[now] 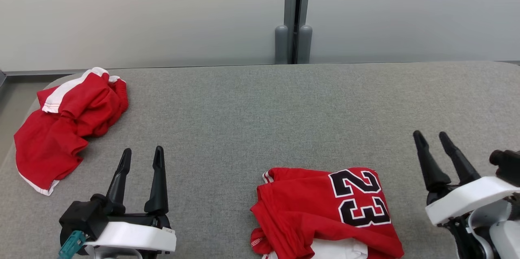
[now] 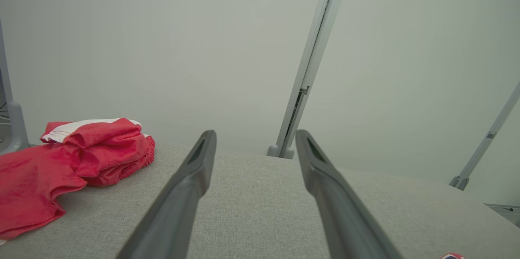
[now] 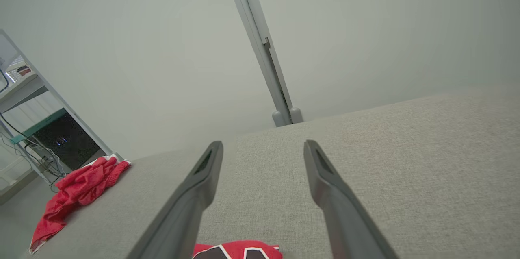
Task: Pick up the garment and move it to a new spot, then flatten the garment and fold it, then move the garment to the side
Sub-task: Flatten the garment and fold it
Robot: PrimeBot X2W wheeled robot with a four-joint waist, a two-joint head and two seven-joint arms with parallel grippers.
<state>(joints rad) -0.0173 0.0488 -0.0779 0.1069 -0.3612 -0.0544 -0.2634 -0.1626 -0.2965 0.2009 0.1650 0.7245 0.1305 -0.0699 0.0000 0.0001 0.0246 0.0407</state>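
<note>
Your left gripper (image 1: 142, 150) hangs low over the near-left of the grey padded table (image 1: 243, 104), both fingers spread wide with nothing between them, and your right gripper (image 1: 430, 133) mirrors it at the near-right, jaws apart and empty too. Between them, at the front edge and nearer the right one, sits the red number 23 jersey (image 1: 325, 206), touched by neither gripper. It lies in a rumpled bundle with white fabric poking out underneath, so I'd call the move to a spot done at most, and you have the flattening, the fold and the shift to the side all left to do. Further out, a pair of red shorts (image 1: 65, 125) with a white stripe lies crumpled at the far-left corner, well apart from the jersey. The head view gives you the printed number and the whole bundle. The right wrist view catches just the jersey's top edge (image 3: 237, 250) below the fingers, plus a desk (image 3: 24, 84) with cables off beyond the table. The left wrist view looks past bare fabric to the shorts' gathered waistband (image 2: 122, 161).
</note>
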